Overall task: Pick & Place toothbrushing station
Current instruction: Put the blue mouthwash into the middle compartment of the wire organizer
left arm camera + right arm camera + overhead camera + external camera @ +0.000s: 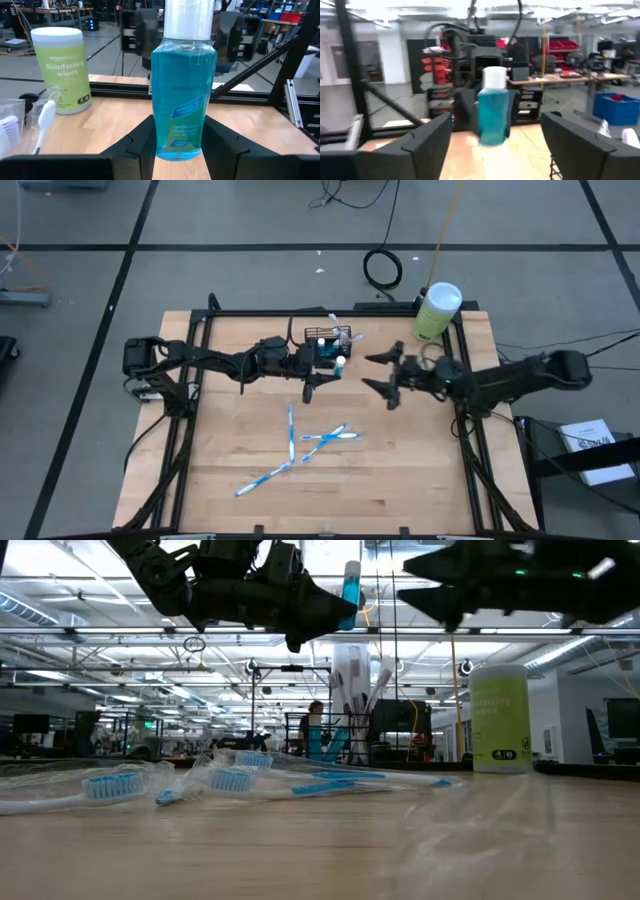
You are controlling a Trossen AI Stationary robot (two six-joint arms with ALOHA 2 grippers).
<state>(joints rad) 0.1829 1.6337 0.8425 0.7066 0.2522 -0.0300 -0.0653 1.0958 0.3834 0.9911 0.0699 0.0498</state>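
Note:
The toothbrushing station [322,337], a small black wire-mesh basket with wrapped toothbrushes standing in it, rests on the table's far middle [345,745]. Just in front of it my left gripper [333,368] is shut on a blue mouthwash bottle [184,100] with a white cap, held above the table. My right gripper [366,372] hovers wide open to the bottle's right, its fingers pointing at the bottle [493,112] without touching it. Several blue-and-white toothbrushes [318,438] lie flat on the table's middle. My left gripper pinches the bottle's lower body [162,145] between its two fingers, one on each side. The fingers [135,147] lie level and come from the table's left. The bottle stands upright with its cap up, lifted clear of the table [350,595].
A tall pale-green tub of disinfecting wipes [437,310] with a white lid stands at the table's far right corner. A black frame rail [200,430] runs along the table's edges. Bare wood [400,470] lies toward the near right.

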